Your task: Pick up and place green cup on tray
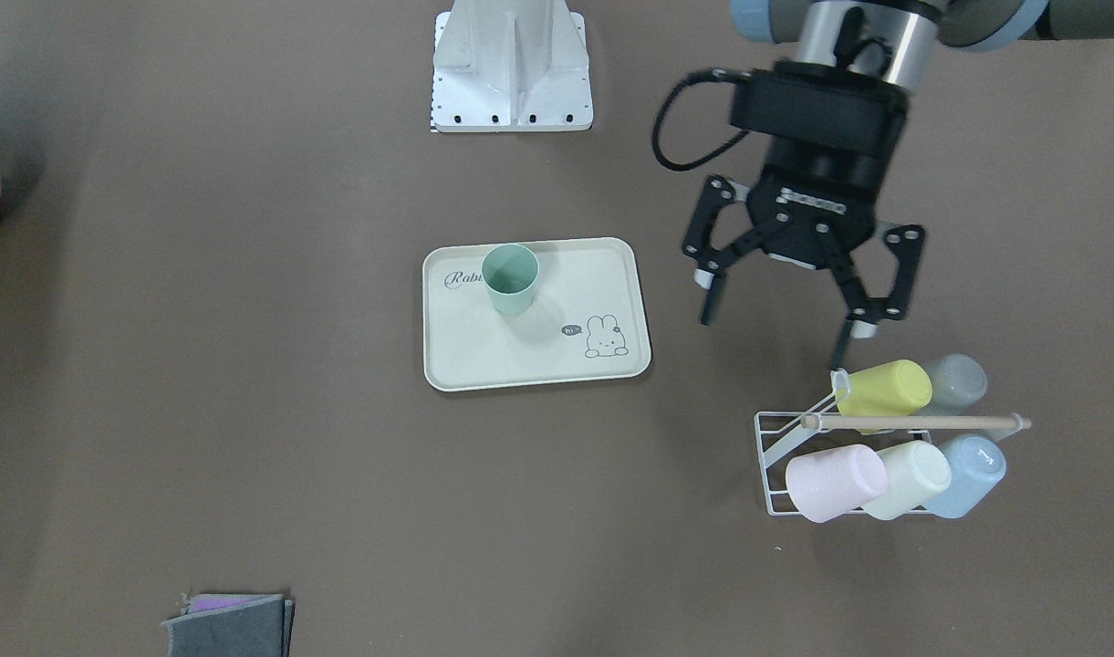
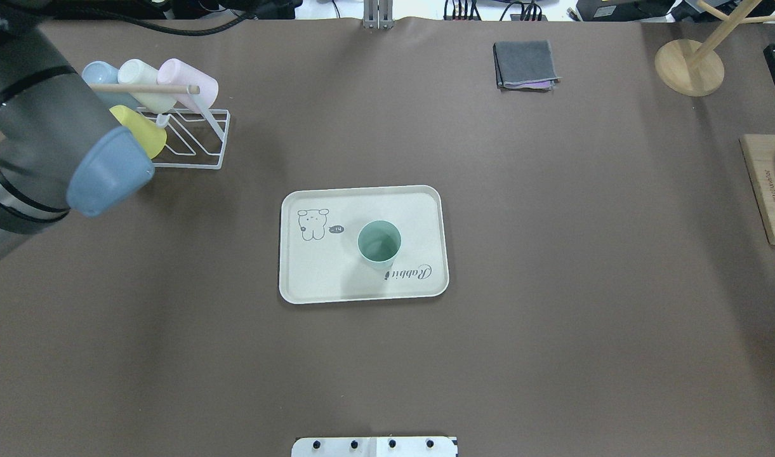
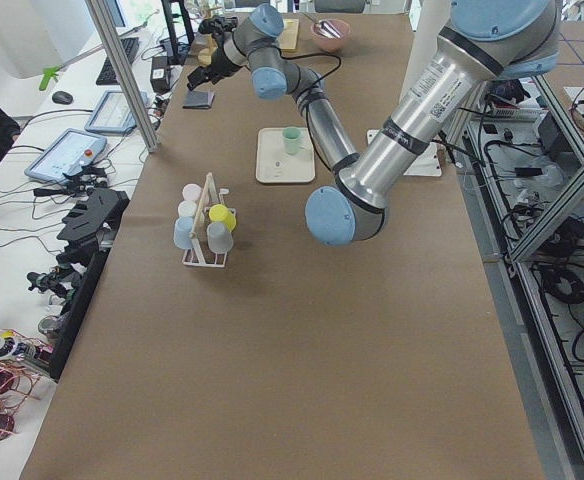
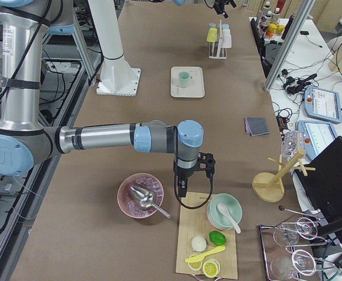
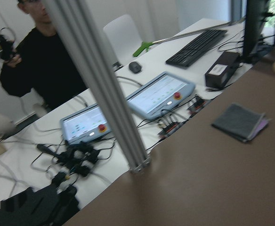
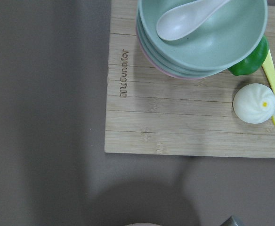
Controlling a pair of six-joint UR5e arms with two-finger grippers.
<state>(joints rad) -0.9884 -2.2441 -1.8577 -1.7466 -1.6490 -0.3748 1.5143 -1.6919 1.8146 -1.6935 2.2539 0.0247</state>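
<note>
The pale green cup (image 1: 511,278) stands upright on the cream "Rabbit" tray (image 1: 538,360) at the table's middle, over the script end. It also shows in the overhead view (image 2: 379,241) on the tray (image 2: 336,282). My left gripper (image 1: 772,339) is open and empty, raised high between the tray and the cup rack, apart from the green cup. My right gripper (image 4: 185,175) hangs over the wooden board at the table's far end, away from the tray. It shows only in the exterior right view, and it is open.
A white wire rack (image 1: 775,443) holds yellow (image 1: 885,388), pink (image 1: 835,479), cream (image 1: 917,474), blue (image 1: 972,470) and grey cups. A folded grey cloth (image 2: 525,63) and a wooden stand (image 2: 688,66) are at the far edge. The wooden board (image 6: 175,122) carries stacked bowls (image 6: 203,42) and food.
</note>
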